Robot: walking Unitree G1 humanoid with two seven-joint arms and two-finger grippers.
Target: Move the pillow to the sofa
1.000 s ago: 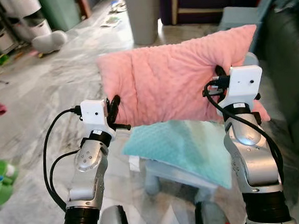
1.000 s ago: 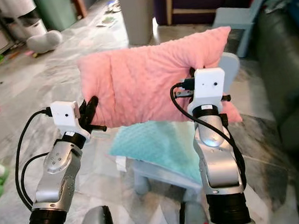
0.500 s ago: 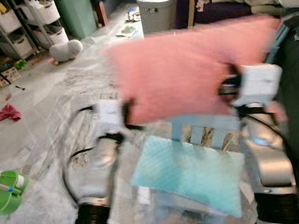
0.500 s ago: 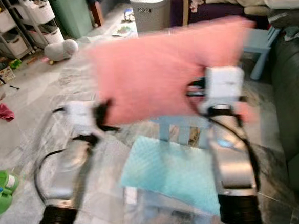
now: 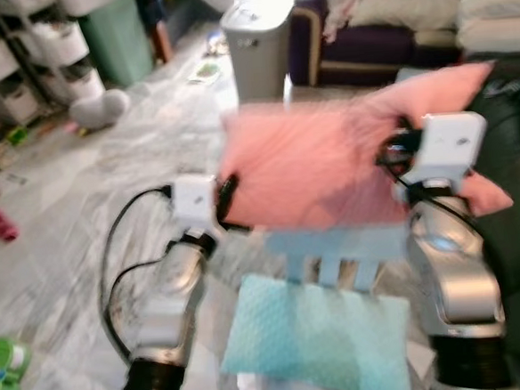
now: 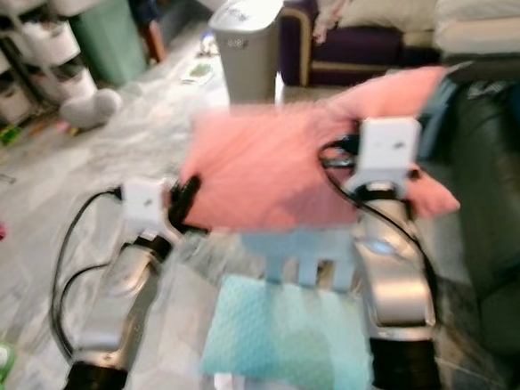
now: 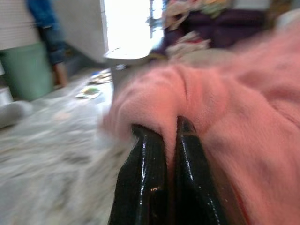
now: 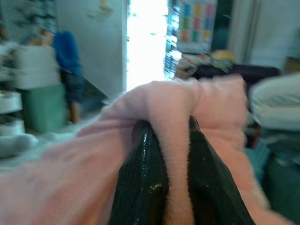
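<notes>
pillow (image 5: pixel 316 169) | left gripper (image 7: pixel 164 129) pinched tight on one end fold, right gripper (image 8: pixel 166 126) likewise on the other | held in air above small blue chair (image 5: pixel 335 248) | advice: keep both pinches level, carry high over chair toward dark sofa (image 5: pixel 509 186) beside it | pink, plush, dimpled, sagging slightly between grips

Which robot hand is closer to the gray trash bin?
Left. The left gripper pinches the pink pillow's edge on the gray trash bin's side; the right gripper grips its other end, by the dark sofa.
</notes>
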